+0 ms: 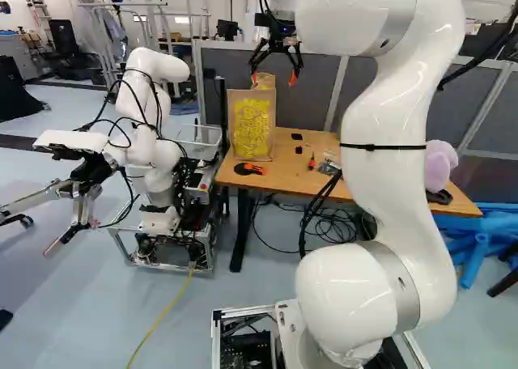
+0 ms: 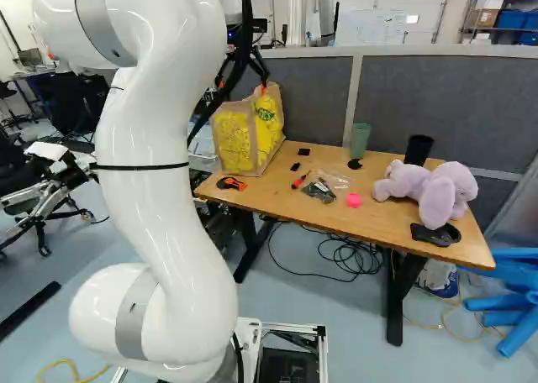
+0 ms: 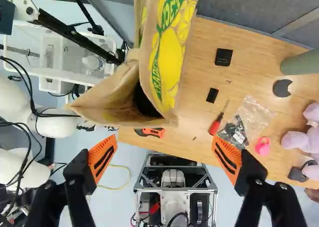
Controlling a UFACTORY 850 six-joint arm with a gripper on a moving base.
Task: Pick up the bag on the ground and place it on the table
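Nearest, the claw (image 3: 165, 156) is released, its orange pads (image 3: 102, 156) spread wide with nothing between them. Beyond the near edge of the tabletop (image 2: 403, 225) lies an orange and black tool (image 2: 231, 183). Behind it the bag (image 2: 244, 135) stands upright near the far left corner, mouth open, so the placing looks done. It seems to be paper: probably light, with soft walls that crease and could tear under a hard pinch. Its inside is too dark to judge any load. Should it need shifting, pinch the upper rim, both pads flat across one wall
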